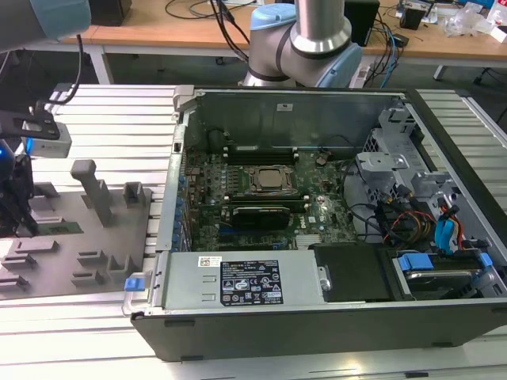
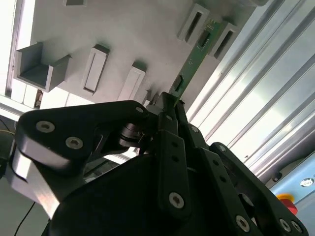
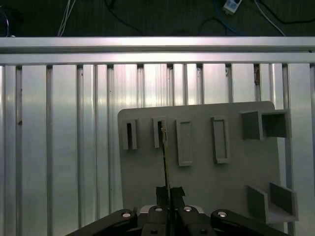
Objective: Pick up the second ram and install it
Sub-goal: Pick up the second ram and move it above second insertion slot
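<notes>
My gripper [image 1: 17,207] stands at the exterior view's far left, over the grey holder plate [image 1: 87,237]. Both wrist views show the gripper [image 2: 170,105] [image 3: 170,194] shut on the second ram [image 2: 197,54], a thin green stick held near one end. In the first wrist view the ram [image 3: 165,162] is edge-on, and its far end reaches a slotted block on the holder plate [image 3: 206,177]. Whether that end still sits in the slot I cannot tell. The open computer case [image 1: 444,127] with its green motherboard [image 1: 207,178] lies to the exterior view's right.
The holder plate [image 2: 123,39] carries several raised slot blocks and open bins. It rests on a ribbed aluminium table [image 1: 119,111]. Inside the case are a processor socket [image 1: 269,180], cables, drive cages [image 1: 396,150] and a power supply [image 1: 238,281]. The arm's base [image 1: 305,43] rises behind the case.
</notes>
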### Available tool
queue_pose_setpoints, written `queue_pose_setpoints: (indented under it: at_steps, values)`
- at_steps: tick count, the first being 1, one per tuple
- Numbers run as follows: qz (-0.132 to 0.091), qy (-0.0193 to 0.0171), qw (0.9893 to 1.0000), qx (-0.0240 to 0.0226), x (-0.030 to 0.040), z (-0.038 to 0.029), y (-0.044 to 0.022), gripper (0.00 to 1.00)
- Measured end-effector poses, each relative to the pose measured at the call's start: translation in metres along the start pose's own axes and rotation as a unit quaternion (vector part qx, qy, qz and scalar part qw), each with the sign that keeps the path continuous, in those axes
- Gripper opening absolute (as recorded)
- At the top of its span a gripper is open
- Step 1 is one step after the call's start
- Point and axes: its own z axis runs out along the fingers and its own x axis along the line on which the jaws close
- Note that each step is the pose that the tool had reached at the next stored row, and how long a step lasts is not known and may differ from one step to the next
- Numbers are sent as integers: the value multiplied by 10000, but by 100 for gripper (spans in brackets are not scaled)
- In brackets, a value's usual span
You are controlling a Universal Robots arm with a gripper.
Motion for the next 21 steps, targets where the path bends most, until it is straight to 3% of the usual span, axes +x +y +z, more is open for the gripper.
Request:
queue_pose_setpoints:
  at_steps: [5, 18, 21]
  values:
    - [0, 0, 10000, 0, -1, -56, 2, 14]
    - [0, 0, 10000, 0, -7, -299, 13, 14]
    - [0, 0, 10000, 0, -10, -439, 20, 14]
